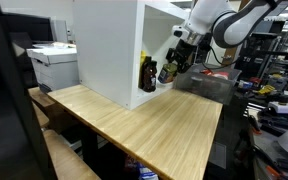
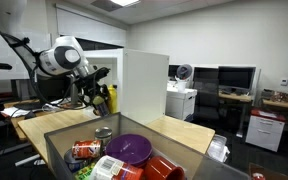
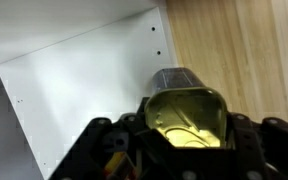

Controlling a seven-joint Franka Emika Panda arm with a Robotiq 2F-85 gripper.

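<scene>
The Robotiq gripper [image 1: 171,68] is pinching a metal can with a gold-coloured end. In the wrist view the jaws are sitting partly closed, one finger on each side of the can body, with no visible gap between pads and metal.

The can is hanging at the open side of the white cabinet [image 1: 109,50], just beside its front edge and above the wooden table [image 1: 154,125] on which the cabinet is standing. In the wrist view the can is pointing toward a white cabinet panel drilled with shelf-pin holes. The can base is not touching the table; in an exterior view it is appearing to ride slightly clear.

Progress, as a judgement: the grasp is made and the can is being carried at the cabinet opening. Release is not yet done, since the jaws are gripping and the can is resting on no shelf.

Right beside the cabinet, a clear bin [image 2: 59,150] is holding a purple bowl [image 2: 132,147] and cans.
</scene>
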